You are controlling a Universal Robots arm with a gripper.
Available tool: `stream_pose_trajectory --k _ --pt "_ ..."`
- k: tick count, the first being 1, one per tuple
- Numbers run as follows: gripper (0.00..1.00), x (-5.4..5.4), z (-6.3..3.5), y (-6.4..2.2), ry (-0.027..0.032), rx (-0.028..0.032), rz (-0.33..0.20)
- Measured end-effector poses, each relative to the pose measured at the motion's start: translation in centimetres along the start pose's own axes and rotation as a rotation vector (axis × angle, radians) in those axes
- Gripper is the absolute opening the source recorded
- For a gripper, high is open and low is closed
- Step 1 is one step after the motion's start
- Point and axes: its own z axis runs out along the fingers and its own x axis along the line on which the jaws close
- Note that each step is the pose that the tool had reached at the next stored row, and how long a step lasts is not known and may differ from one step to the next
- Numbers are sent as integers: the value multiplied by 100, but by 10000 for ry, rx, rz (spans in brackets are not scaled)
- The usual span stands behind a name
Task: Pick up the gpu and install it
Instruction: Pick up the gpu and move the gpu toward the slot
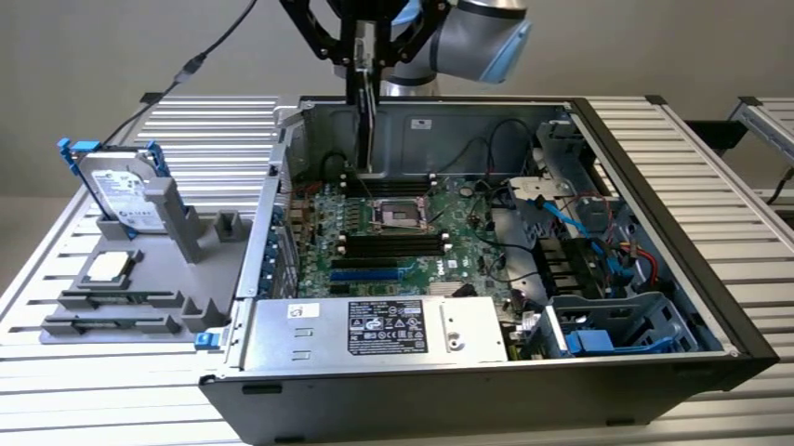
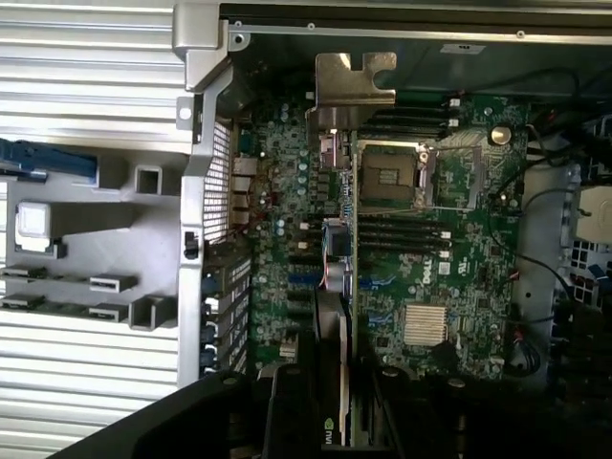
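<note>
**Fig.** Open PC on slatted metal tabletop point(image 1: 694, 186); ext. and wrist views.

- (a) PC case point(image 1: 670, 232): black, lying w/ open side up, interior exposed;
- (b) robot arm point(image 1: 478, 37): grey w/ blue joint cap, reaching in above the case's far wall;
- (c) motherboard point(image 1: 410, 255): green, on the case floor; white "DELL" lettering legible in wrist view beside the dark memory slots;
- (d) PSU point(image 1: 372, 327): silver box along the case's near edge; black label point(image 1: 387, 327) w/ a round logo and fine print too small to read;
- (e) fixture point(image 1: 137, 311): grey, on the tabletop just beside the case, at ext. view's left;
- (f) hard drive point(image 1: 118, 190): silver in blue frame, upright at the fixture's far end; label text unreadable;
- (g) gpu point(image 1: 363, 130): held upright and edge-on over the board's far part, just beside the CPU socket point(image 1: 403, 214) toward ext. view's left; silver bracket point(image 2: 354, 88) at one end; small green-and-white mark on the card near the fingers, not legible; cannot tell whether its lower end touches the board;
- (h) tool point(image 1: 363, 63): black, closed on the gpu from above, fingers point(image 2: 292, 406) either side of the card;
- (i) CPU chip point(image 1: 106, 267): small, square, silver, flat on the fixture, on the near side of the hard drive.
</note>
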Motion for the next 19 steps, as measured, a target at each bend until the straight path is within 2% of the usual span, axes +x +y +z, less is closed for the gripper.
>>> stream_pose_trajectory --k 11,12,16,18,19 --pt "27 -89 122 222 -51 62 4" --pt "27 -112 160 281 -57 90 6" --pt "27 -166 205 295 -65 107 6" --pt "27 -247 267 295 -77 108 13" --pt "27 -269 284 294 -79 87 25"
